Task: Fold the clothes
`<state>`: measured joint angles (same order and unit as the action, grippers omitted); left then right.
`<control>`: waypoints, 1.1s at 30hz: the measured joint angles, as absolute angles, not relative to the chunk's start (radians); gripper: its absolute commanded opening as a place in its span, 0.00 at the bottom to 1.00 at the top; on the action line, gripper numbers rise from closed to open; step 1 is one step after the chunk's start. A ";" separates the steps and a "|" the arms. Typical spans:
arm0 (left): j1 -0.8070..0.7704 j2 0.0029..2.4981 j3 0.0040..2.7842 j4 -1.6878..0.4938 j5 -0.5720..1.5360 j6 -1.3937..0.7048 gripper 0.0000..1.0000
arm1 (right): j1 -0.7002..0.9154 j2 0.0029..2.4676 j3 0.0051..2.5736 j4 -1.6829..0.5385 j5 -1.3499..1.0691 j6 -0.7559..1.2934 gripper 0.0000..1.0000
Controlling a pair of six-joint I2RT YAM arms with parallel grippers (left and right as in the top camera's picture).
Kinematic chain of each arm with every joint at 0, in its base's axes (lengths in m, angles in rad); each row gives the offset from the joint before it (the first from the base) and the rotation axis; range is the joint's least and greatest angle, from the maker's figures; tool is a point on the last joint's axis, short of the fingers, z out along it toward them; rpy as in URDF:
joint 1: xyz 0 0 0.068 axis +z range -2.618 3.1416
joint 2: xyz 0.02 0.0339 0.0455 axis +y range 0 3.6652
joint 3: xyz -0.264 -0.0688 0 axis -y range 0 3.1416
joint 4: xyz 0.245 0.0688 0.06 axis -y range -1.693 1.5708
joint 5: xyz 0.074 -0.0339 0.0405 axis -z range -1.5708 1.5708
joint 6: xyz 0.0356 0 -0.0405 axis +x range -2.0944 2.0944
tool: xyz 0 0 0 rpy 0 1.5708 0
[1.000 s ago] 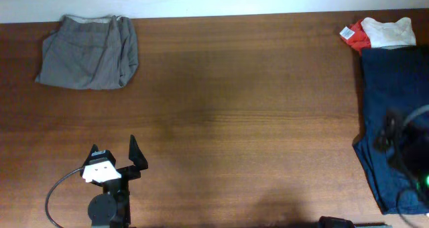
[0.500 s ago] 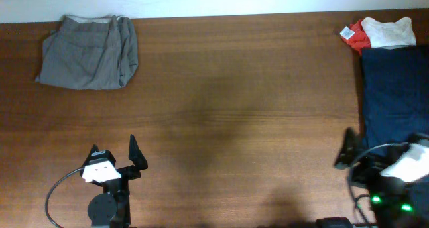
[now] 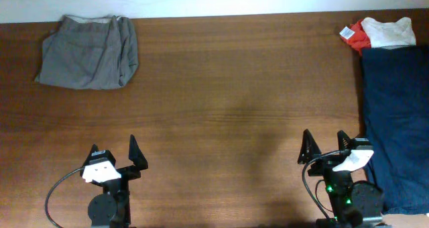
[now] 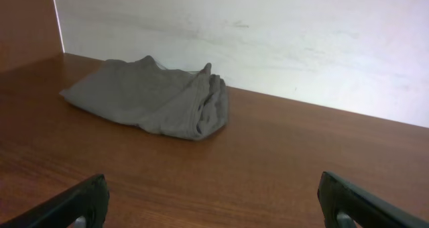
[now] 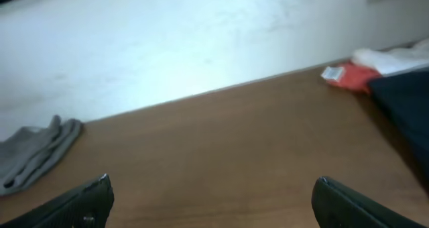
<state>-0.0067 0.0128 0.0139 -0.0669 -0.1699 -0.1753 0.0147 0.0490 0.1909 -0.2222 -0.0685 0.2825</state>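
Note:
The grey garment [image 3: 88, 51] lies folded in a compact bundle at the far left corner of the table, its paler waistband toward the wall. It also shows in the left wrist view [image 4: 154, 97] and at the left edge of the right wrist view [image 5: 33, 154]. My left gripper [image 3: 115, 151] is open and empty near the front left edge, far from the garment. My right gripper [image 3: 324, 147] is open and empty near the front right, beside the navy cloth. In both wrist views the fingers [image 4: 214, 201] [image 5: 211, 201] stand wide apart over bare wood.
A large dark navy-blue cloth [image 3: 395, 114] lies along the right edge of the table. A small red and cream bundle [image 3: 379, 33] with a white tag sits at the far right corner, also in the right wrist view [image 5: 375, 67]. A white wall runs behind the table.
My right arm has moved left and forward off the navy cloth to the front right of the table. The left arm and the grey garment have not moved.

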 measured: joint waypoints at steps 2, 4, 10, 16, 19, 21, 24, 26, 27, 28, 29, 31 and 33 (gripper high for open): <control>-0.007 0.012 0.014 -0.067 -0.170 -0.175 0.99 | 0.015 0.037 0.146 -0.150 -0.080 0.278 0.98; -0.007 0.013 0.014 -0.067 -0.170 -0.175 0.99 | 0.015 0.029 0.100 -0.075 -0.086 0.275 0.98; -0.007 0.013 0.014 -0.067 -0.170 -0.175 0.99 | 0.015 0.016 0.011 0.036 -0.102 0.257 0.98; -0.007 0.013 0.014 -0.067 -0.170 -0.175 0.99 | 0.015 0.014 0.010 -0.062 -0.108 0.167 0.98; -0.007 0.013 0.014 -0.067 -0.170 -0.175 0.99 | 0.015 0.014 0.010 -0.063 -0.107 0.100 0.98; -0.007 0.013 0.014 -0.067 -0.170 -0.175 0.99 | 0.015 0.014 0.010 -0.063 -0.107 0.068 0.98; -0.007 0.013 0.014 -0.067 -0.170 -0.175 0.99 | 0.015 0.014 0.010 -0.063 -0.107 0.037 0.98; -0.007 0.013 0.014 -0.067 -0.170 -0.175 0.99 | 0.015 0.014 0.010 -0.063 -0.107 0.026 0.98; -0.007 0.013 0.014 -0.067 -0.170 -0.175 0.99 | 0.015 0.014 0.010 -0.063 -0.107 0.023 0.98; -0.007 0.013 0.014 -0.067 -0.170 -0.175 0.99 | 0.015 0.014 0.010 -0.063 -0.107 0.021 0.98; -0.007 0.013 0.014 -0.067 -0.170 -0.175 0.99 | 0.015 0.014 0.010 -0.063 -0.107 0.020 0.98; -0.007 0.013 0.014 -0.067 -0.170 -0.175 0.99 | 0.015 0.014 0.010 -0.063 -0.107 0.018 0.98; -0.007 0.013 0.014 -0.067 -0.170 -0.175 0.99 | 0.015 0.014 0.010 -0.063 -0.107 0.017 0.98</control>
<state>-0.0067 0.0128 0.0139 -0.0669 -0.1696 -0.1753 0.0147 0.0139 0.0101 -0.0631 -0.1074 0.0174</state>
